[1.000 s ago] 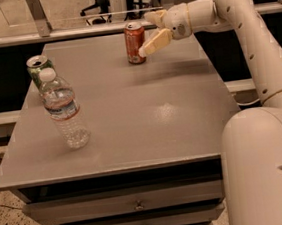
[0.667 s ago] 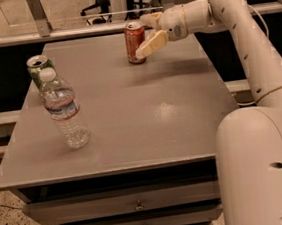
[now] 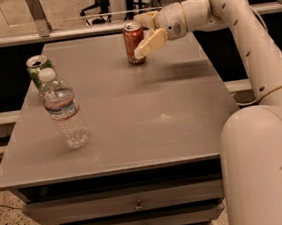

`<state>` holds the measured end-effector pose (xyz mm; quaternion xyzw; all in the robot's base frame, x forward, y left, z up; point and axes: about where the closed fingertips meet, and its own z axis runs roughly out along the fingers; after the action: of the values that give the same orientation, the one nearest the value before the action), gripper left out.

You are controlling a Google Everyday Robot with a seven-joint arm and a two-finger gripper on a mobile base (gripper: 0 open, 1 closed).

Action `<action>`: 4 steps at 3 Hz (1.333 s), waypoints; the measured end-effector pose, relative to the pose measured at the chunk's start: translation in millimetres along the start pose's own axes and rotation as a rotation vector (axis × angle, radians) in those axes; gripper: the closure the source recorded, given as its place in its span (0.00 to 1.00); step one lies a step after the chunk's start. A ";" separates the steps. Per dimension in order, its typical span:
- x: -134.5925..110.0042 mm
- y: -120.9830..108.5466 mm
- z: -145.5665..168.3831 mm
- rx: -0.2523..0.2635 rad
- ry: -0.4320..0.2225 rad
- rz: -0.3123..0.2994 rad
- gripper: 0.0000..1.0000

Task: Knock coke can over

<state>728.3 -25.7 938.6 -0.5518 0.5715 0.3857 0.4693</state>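
The coke can (image 3: 133, 42) is a red-orange can with a silver top. It stands upright near the far edge of the grey table (image 3: 145, 109). My gripper (image 3: 143, 35) is at the can's right side, its fingers spread with one fingertip (image 3: 141, 52) low against the can and the other finger high behind the can's top. The jaws are open and hold nothing. The white arm reaches in from the right.
A green can (image 3: 38, 67) stands at the table's left edge. A clear plastic water bottle (image 3: 64, 110) stands just in front of it. Drawers (image 3: 135, 205) sit under the table's front edge. The robot's white body (image 3: 267, 166) fills the lower right.
The gripper has stayed at the can's right side, shifting slightly left toward it. The can still stands upright.
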 end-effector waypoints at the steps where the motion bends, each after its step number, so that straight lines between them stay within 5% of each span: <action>1: -18.2 28.4 1.6 -0.077 -0.030 -0.006 0.00; 3: -23.3 84.6 14.5 -0.224 -0.052 0.050 0.00; 4: -21.6 90.9 12.0 -0.222 -0.048 0.059 0.00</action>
<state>638.3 0.2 949.3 -0.5738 0.5297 0.4732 0.4076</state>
